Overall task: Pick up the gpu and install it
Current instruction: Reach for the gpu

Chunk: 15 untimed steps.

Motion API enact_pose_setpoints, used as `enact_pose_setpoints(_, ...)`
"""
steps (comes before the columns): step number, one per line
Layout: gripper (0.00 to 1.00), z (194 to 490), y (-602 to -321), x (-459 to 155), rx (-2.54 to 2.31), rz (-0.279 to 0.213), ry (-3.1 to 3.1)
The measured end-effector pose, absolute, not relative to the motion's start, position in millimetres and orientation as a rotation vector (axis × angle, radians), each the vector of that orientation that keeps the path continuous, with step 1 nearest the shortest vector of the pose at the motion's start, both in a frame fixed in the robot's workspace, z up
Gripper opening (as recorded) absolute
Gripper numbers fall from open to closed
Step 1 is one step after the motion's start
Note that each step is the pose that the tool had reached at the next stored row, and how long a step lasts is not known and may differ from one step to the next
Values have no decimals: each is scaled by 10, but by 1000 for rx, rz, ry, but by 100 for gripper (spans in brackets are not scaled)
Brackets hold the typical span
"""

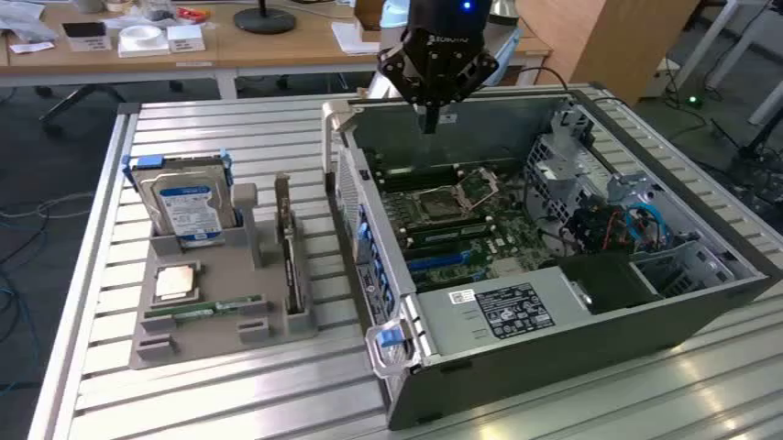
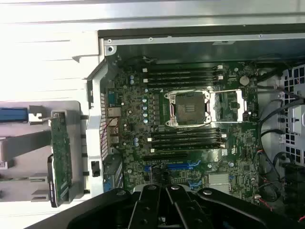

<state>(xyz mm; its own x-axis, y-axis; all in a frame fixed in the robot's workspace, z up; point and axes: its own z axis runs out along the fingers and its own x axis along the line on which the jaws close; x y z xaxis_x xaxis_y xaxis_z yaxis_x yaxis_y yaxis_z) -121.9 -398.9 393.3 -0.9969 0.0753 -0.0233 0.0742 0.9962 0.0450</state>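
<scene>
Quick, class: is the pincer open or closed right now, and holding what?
Pincer: closed, holding nothing, above the open computer case; the gpu stands in the grey tray.

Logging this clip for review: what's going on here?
The arm's gripper hangs shut and empty over the open computer case, above the motherboard. The gpu stands on edge in the grey holder beside the case, untouched, so it is not yet picked up or installed.

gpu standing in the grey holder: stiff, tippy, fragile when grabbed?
Likely stiff: the gpu is a thin flat board. Probably tippy once lifted free, since it stands on edge in the grey holder slots. Likely fragile: its green circuit side is exposed.
</scene>
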Motion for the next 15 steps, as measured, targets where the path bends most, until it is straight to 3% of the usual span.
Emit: enact_pose_setpoints(15,11,3933,-3989,-1246,117,69,3114)
